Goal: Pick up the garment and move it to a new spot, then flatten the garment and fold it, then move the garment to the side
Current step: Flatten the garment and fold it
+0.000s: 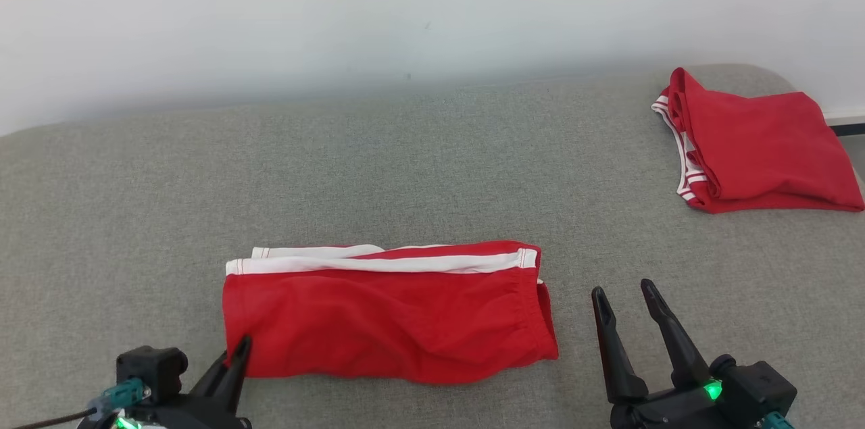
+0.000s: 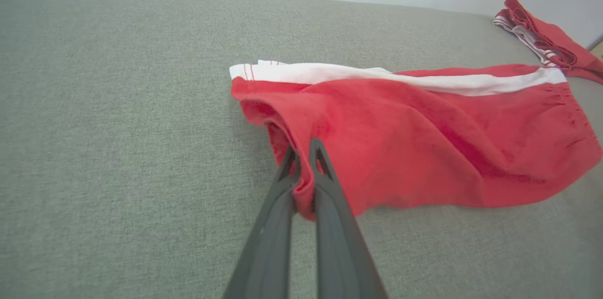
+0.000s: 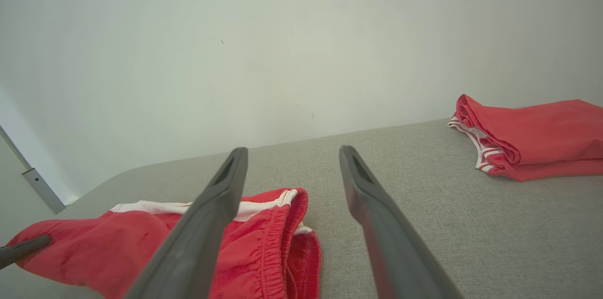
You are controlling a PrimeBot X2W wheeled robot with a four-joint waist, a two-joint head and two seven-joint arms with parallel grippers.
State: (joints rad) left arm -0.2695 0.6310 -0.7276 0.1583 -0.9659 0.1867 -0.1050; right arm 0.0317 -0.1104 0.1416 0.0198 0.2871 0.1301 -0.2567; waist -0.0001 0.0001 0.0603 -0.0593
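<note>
While the left gripper pinches its two dark fingers tight on the near-left corner of the red fabric shorts with a white side stripe, the right gripper hangs with its jaws spread wide and empty, just beside the shorts' elastic waistband end. The shorts lie doubled lengthwise near the front of the grey woven cushion surface, stripe edge away from the robot, so the folding step looks to be in hand. The next move likely calls for carrying the pinched hem end across toward the waistband, or for the right gripper to take the near-right corner. Bare surface lies to the left and behind. A second red garment, folded, fills the far right corner by the white wall.
</note>
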